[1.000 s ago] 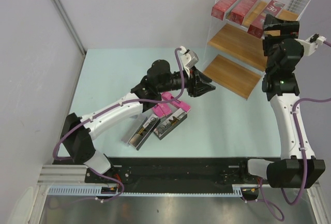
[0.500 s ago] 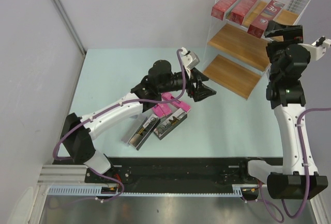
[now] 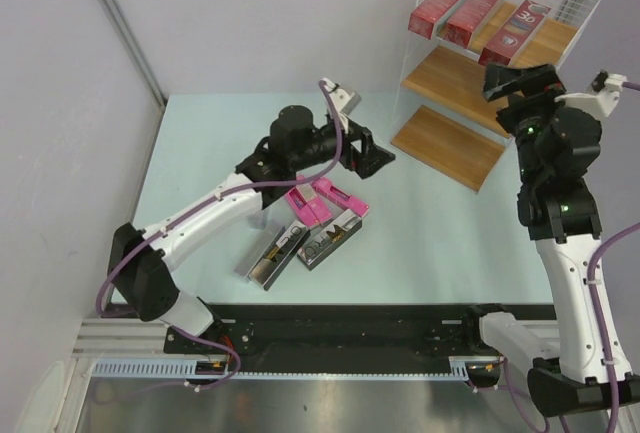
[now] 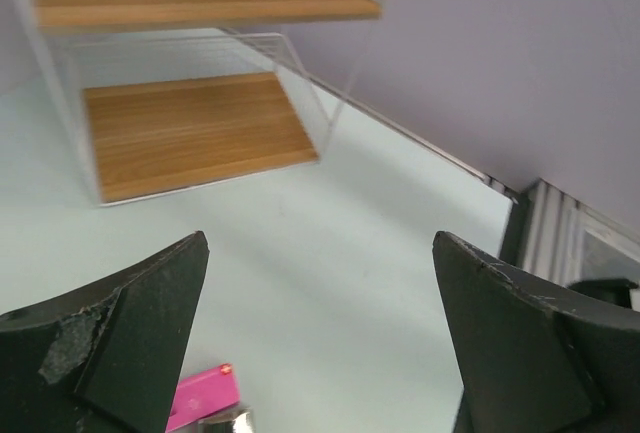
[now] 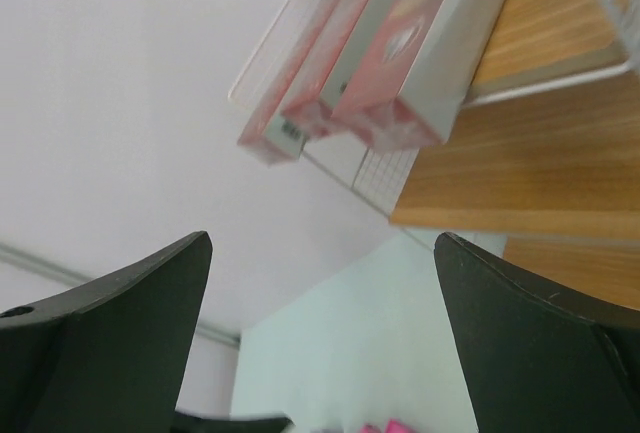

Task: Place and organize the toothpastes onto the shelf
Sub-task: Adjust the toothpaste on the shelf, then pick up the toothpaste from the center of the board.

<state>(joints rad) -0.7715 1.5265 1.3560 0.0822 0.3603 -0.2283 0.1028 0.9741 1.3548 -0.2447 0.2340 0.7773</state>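
Three dark red toothpastes (image 3: 468, 11) lie side by side on the top board of the white wire shelf (image 3: 452, 145); the right wrist view shows them (image 5: 400, 53) from slightly above. On the table lie two pink toothpastes (image 3: 303, 205) and silver-grey ones (image 3: 274, 255). My left gripper (image 3: 372, 158) hovers open and empty between the pink cartons and the shelf's lowest board (image 4: 190, 133), with a pink carton end (image 4: 200, 400) low in its view. My right gripper (image 3: 500, 80) hangs open and empty in front of the shelf, about level with the top board.
The shelf stands at the table's far right corner against a grey wall. A second pink carton (image 3: 341, 196) lies just under the left arm's wrist. The black rail with the arm bases (image 3: 340, 338) runs along the near edge.
My left gripper has opened wide and drawn back to the left, away from the shelf. My right arm has pulled back from the top board and swung left.
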